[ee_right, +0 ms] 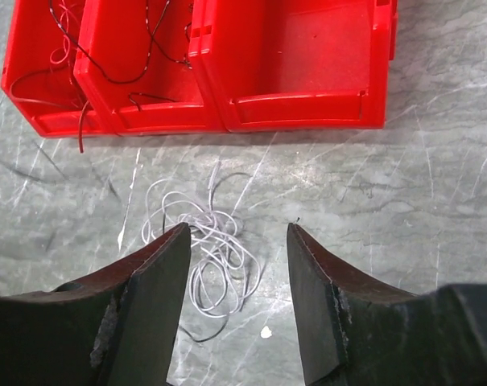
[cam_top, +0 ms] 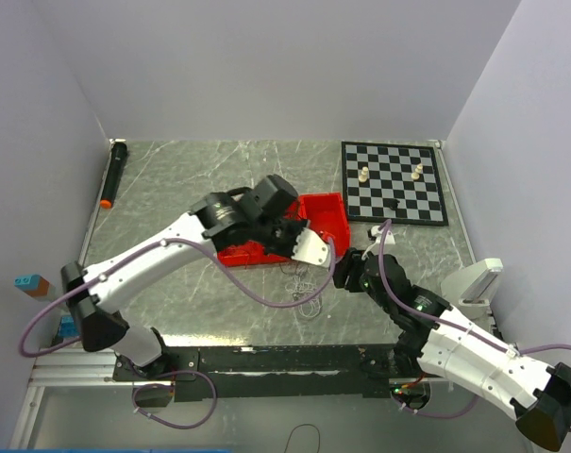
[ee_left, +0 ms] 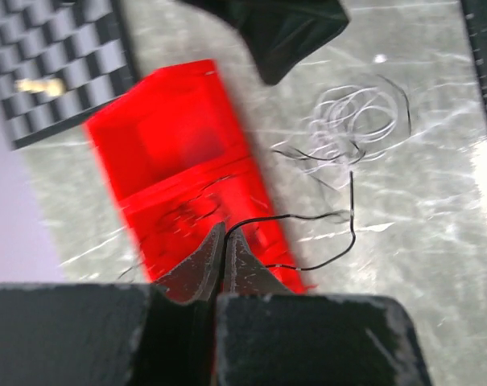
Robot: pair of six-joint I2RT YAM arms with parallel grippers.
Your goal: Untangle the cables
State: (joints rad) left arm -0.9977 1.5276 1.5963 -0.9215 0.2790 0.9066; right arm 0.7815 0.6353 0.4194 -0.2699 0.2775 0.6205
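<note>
The cables lie in two places. A tangle of white wire with a black strand (ee_right: 215,253) rests on the table in front of the red bin (ee_right: 299,64), and red and black wires (ee_right: 106,56) lie in the bin's left compartments. My left gripper (ee_left: 225,232) is shut on a thin black wire (ee_left: 352,229) over the bin's edge; that wire runs towards the white tangle (ee_left: 352,121). My right gripper (ee_right: 237,227) hangs open to the right of the tangle, well above the table, with nothing between its fingers. From above, both grippers meet near the tangle (cam_top: 304,283).
A chessboard (cam_top: 394,181) with a few pieces lies at the back right. A black marker with an orange tip (cam_top: 112,175) lies along the left wall. A white object (cam_top: 476,283) stands at the right edge, and blue blocks (cam_top: 25,281) sit outside the left wall.
</note>
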